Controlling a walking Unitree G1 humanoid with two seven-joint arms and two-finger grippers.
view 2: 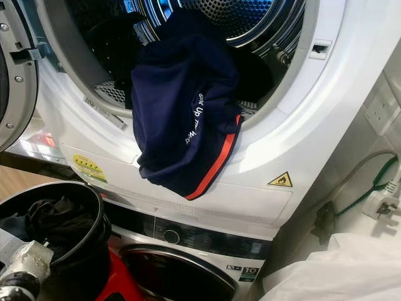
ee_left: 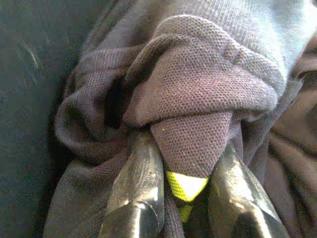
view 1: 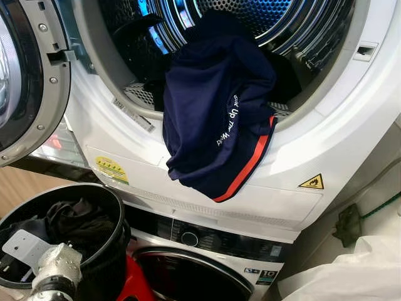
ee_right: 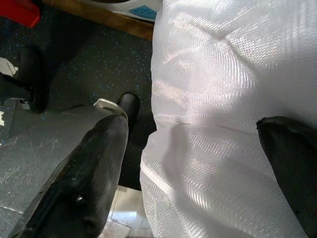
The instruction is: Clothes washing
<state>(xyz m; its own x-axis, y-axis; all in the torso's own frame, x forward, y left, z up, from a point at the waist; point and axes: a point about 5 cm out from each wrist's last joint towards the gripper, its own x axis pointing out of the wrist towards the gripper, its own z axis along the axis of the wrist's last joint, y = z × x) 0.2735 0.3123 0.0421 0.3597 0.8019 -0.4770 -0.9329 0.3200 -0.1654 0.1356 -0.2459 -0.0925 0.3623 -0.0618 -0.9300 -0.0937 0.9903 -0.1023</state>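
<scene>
Fingers [ee_left: 136, 188] of the left gripper [ee_left: 185, 198] pinch dark knit clothing [ee_left: 208, 99] inside the black basket [view 1: 106, 200]; next, seemingly, lifting it toward the open drum [view 1: 263, 19]. Right gripper [ee_right: 198, 173] hangs spread beside a white sack [ee_right: 223, 89].

Yellow flame warning triangle [view 1: 311, 182] sat lower right on the white front panel; yellow sticker [view 1: 111, 169] at left. Green cable [view 2: 369, 185] ran to a white plug [view 2: 384, 202] at right edge, wall socket [view 2: 382, 110] above it. White woven sack [view 2: 332, 273] filled bottom right. Red object [view 1: 135, 282] bottom centre.
</scene>
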